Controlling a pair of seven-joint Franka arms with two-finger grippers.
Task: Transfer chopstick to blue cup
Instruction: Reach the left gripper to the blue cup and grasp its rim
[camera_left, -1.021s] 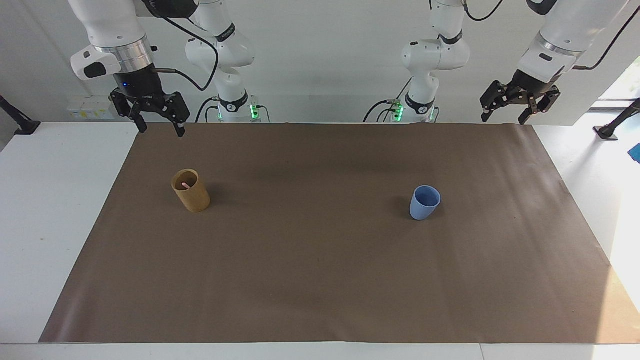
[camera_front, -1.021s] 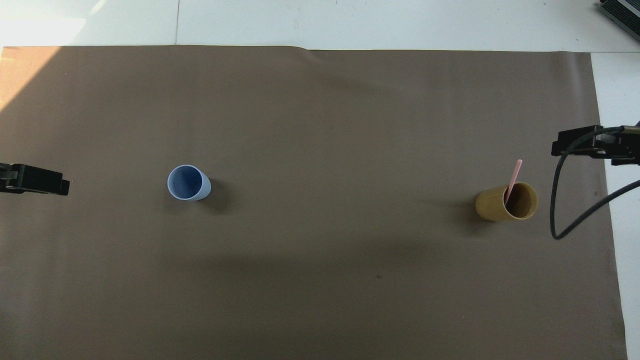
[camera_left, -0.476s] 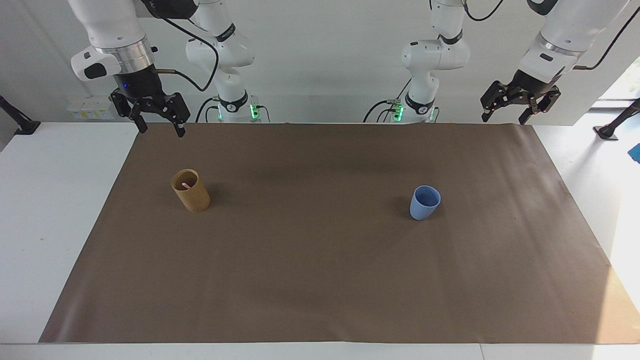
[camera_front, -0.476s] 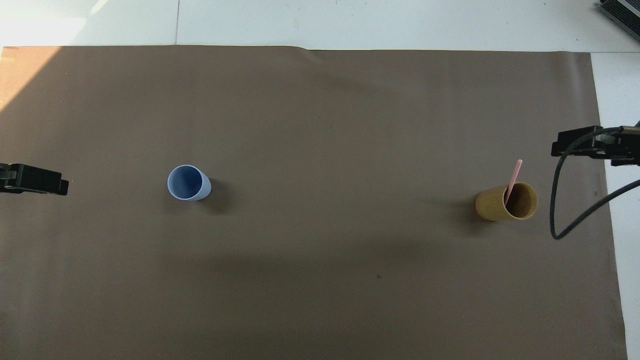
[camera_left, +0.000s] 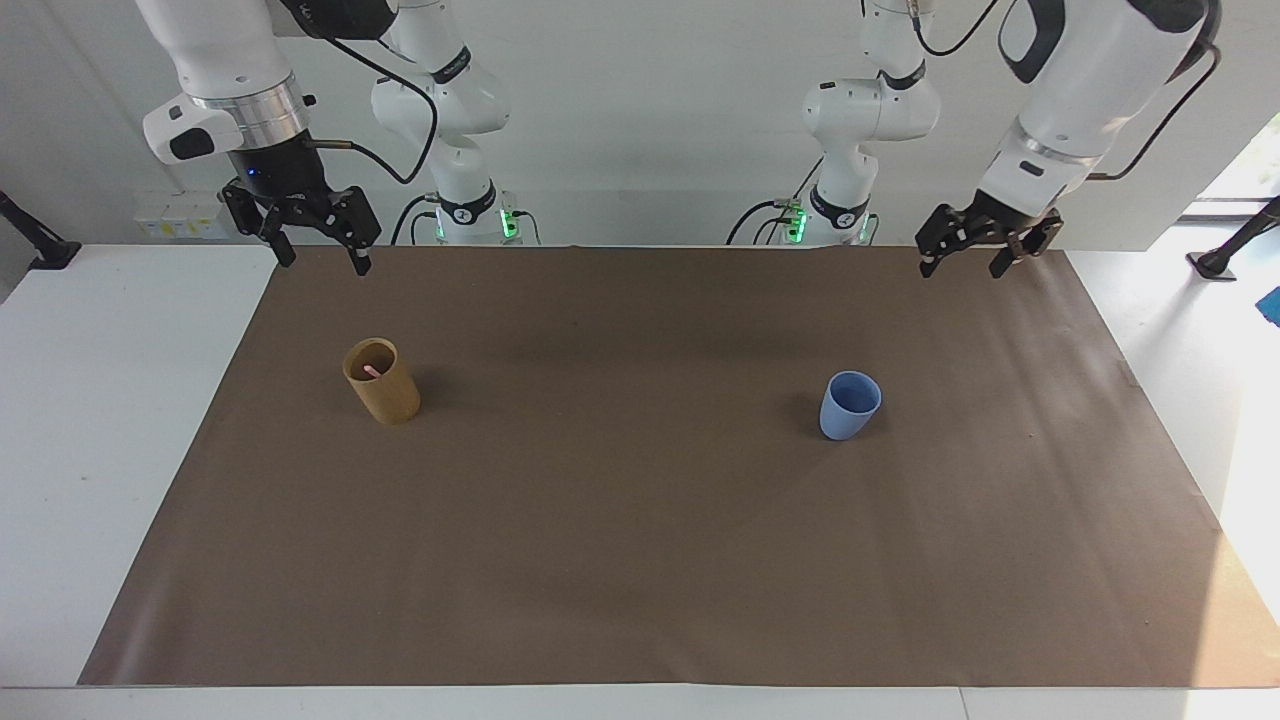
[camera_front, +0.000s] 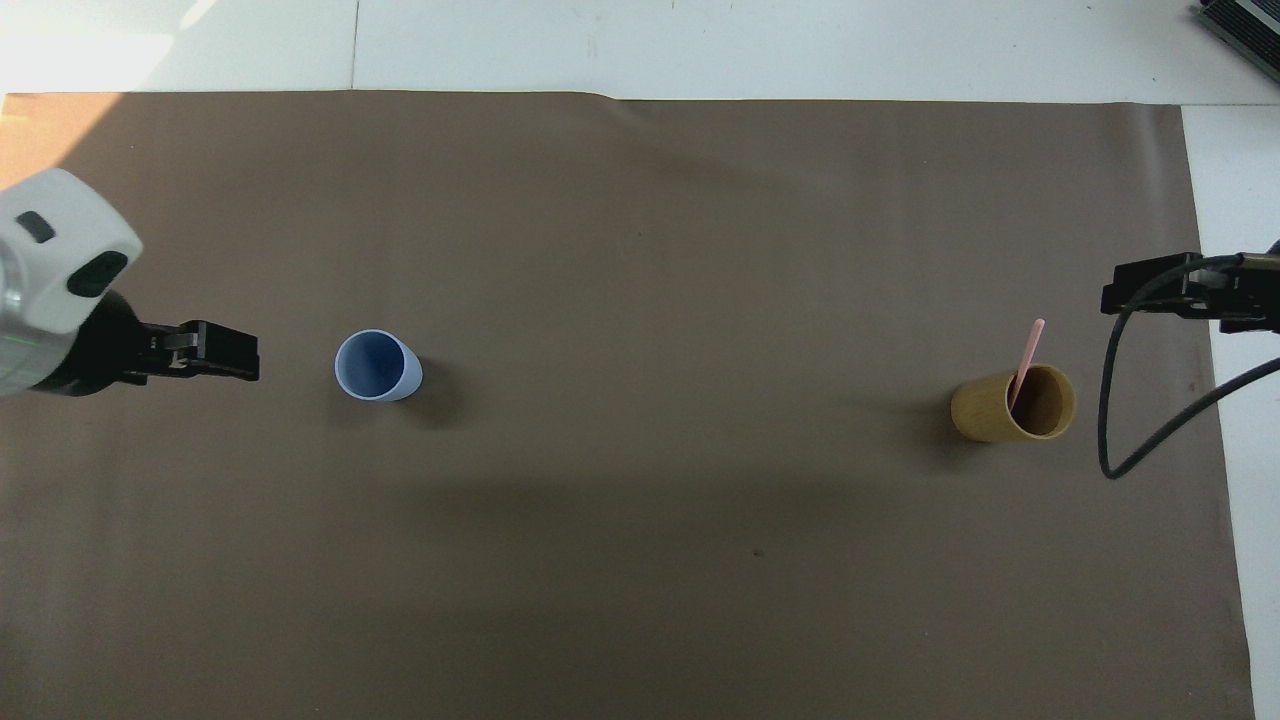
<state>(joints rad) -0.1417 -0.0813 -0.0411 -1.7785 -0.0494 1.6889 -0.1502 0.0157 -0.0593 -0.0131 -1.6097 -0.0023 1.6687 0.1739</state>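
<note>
Left claw (camera_left: 964, 262) now nearer blue cup (camera_left: 850, 405)

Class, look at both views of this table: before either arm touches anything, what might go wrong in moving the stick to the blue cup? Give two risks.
1. The thin pale pink chopstick leans inside the tall tan cylindrical holder, so the open right claw might nudge the holder over while grasping it.
2. The small light-blue tumbler tapers to a narrow base, so it may tip when the stick drops in. The open left claw hangs up in the air, not steadying it.
</note>
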